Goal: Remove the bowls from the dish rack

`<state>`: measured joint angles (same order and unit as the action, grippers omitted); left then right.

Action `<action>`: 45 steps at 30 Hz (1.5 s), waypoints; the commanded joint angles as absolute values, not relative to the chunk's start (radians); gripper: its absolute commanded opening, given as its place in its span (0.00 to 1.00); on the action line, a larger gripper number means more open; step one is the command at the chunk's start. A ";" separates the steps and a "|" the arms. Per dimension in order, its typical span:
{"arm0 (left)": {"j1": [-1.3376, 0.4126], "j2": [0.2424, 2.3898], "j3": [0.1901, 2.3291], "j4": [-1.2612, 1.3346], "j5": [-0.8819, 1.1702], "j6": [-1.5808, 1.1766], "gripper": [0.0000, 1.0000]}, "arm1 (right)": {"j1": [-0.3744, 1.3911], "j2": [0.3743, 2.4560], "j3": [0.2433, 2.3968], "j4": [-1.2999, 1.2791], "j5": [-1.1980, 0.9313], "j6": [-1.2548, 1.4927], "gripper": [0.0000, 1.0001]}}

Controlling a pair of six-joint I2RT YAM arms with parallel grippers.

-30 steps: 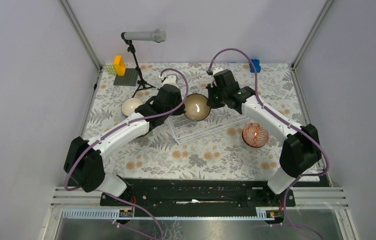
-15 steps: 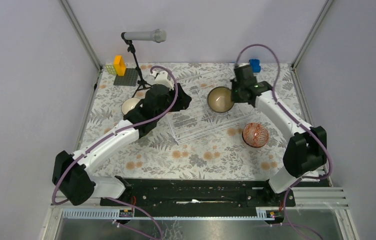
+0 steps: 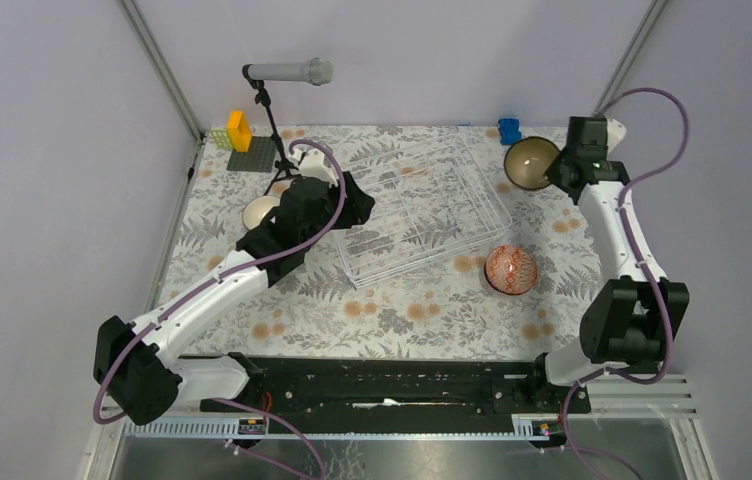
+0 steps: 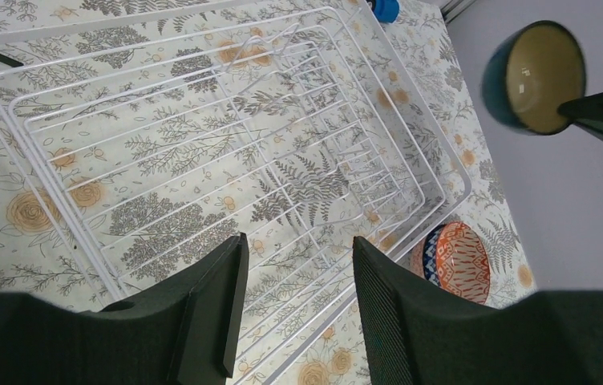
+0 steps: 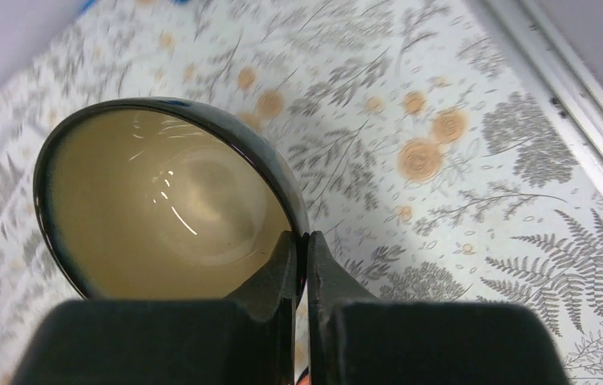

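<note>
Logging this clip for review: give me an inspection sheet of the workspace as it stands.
Surface: floral cloth, flat.
Job's things: wire rack, no bowls seen inside; dark bowl held tilted; orange bowl and white-lined bowl on the cloth.
Clutter: microphone on stand, toy blocks, blue block.
Grippers: left pincer open above rack; right pincer shut on dark bowl's rim.
Cables: purple cables loop off both arms.
Surroundings: grey walls.

From high behind the near edge we look down on the whole table (image 3: 402, 310). Our left wrist view slants down across the dish rack (image 4: 202, 160). The right wrist view sits close on a dark bowl (image 5: 162, 200), visible in all three.
</note>
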<state>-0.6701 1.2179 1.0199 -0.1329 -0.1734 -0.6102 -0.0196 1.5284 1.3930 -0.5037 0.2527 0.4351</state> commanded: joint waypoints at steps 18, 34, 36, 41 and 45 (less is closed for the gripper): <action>-0.669 1.180 0.989 -0.111 -0.209 -0.602 0.56 | -0.195 1.548 1.155 -0.228 0.196 0.760 0.00; -0.668 1.180 0.976 -0.105 -0.191 -0.606 0.56 | -0.213 1.700 1.091 -0.187 0.144 0.806 0.43; -0.669 1.177 0.974 -0.107 -0.194 -0.607 0.57 | -0.213 1.681 1.093 -0.186 0.150 0.797 0.46; -0.668 1.168 0.973 -0.113 -0.204 -0.604 0.57 | -0.213 1.592 1.106 -0.198 0.169 0.749 0.55; -0.668 1.156 0.967 -0.114 -0.207 -0.604 0.57 | -0.213 1.483 1.098 -0.197 0.179 0.699 0.59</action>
<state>-0.6701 1.1992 0.9722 -0.1337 -0.1894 -0.6102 -0.2146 1.6367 1.0756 -0.2180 0.1558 0.7570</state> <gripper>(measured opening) 0.566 0.579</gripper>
